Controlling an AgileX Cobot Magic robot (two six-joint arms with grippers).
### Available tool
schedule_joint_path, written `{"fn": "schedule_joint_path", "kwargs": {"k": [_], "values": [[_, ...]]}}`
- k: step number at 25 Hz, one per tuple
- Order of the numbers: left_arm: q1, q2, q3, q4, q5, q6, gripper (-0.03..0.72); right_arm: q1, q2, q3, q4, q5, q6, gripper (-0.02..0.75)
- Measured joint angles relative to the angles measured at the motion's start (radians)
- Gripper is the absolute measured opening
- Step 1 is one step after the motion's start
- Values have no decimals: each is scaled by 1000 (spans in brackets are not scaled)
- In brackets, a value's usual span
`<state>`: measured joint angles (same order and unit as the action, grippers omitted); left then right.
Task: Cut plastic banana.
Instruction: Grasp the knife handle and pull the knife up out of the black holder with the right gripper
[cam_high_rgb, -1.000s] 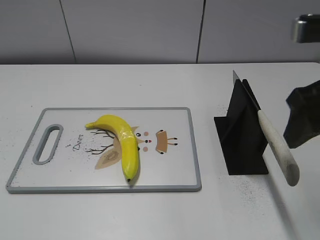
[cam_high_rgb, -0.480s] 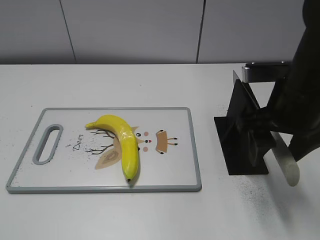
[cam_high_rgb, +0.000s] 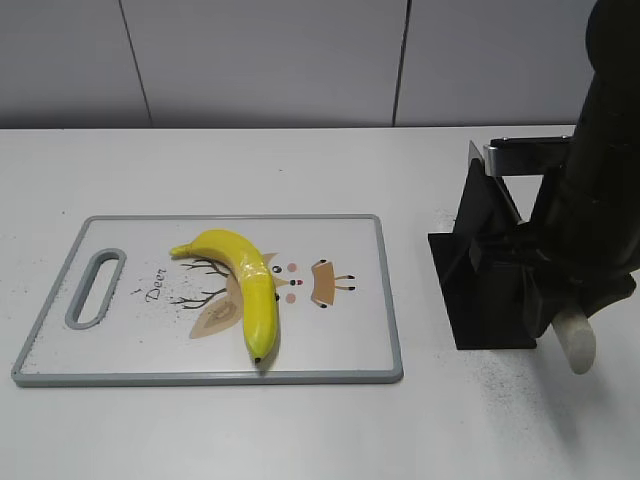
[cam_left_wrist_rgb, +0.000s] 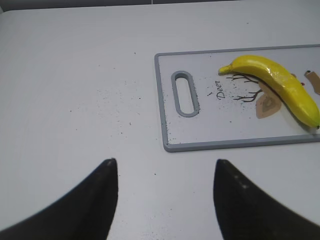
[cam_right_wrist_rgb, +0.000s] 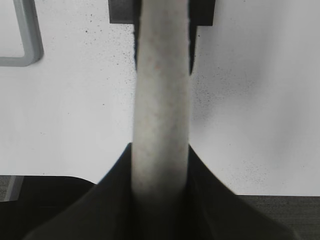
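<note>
The plastic banana (cam_high_rgb: 250, 285) lies on a white cutting board (cam_high_rgb: 392, 300), dark tip toward the front; it also shows in the left wrist view (cam_left_wrist_rgb: 280, 85). A knife with a pale handle (cam_high_rgb: 578, 345) rests in a black stand (cam_high_rgb: 485, 290). My right gripper (cam_high_rgb: 545, 290) is at the stand, its fingers (cam_right_wrist_rgb: 160, 147) pressed against both sides of the handle (cam_right_wrist_rgb: 161, 100). The blade's upper end shows at the top of the stand. My left gripper (cam_left_wrist_rgb: 165, 162) is open and empty over bare table left of the board (cam_left_wrist_rgb: 161, 100); it is out of the exterior view.
The board has a grey rim and a handle slot (cam_high_rgb: 95, 288) at its left end. The stand's base (cam_right_wrist_rgb: 200, 12) sits right of the board. A grey wall runs behind the white table.
My right arm came in from the upper right and dropped onto the knife handle at the stand. The banana and board have not moved.
</note>
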<state>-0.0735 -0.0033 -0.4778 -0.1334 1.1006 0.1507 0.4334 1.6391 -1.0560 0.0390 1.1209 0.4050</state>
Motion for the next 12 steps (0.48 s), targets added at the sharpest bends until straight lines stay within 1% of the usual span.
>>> {"fn": "schedule_joint_path", "kwargs": {"k": [5,12], "values": [[0,0,0,0,0,0,567,0,-23,-6,4,5,7,162],[0,0,0,0,0,0,567,0,-111,-86,-7,67,14,162]]}}
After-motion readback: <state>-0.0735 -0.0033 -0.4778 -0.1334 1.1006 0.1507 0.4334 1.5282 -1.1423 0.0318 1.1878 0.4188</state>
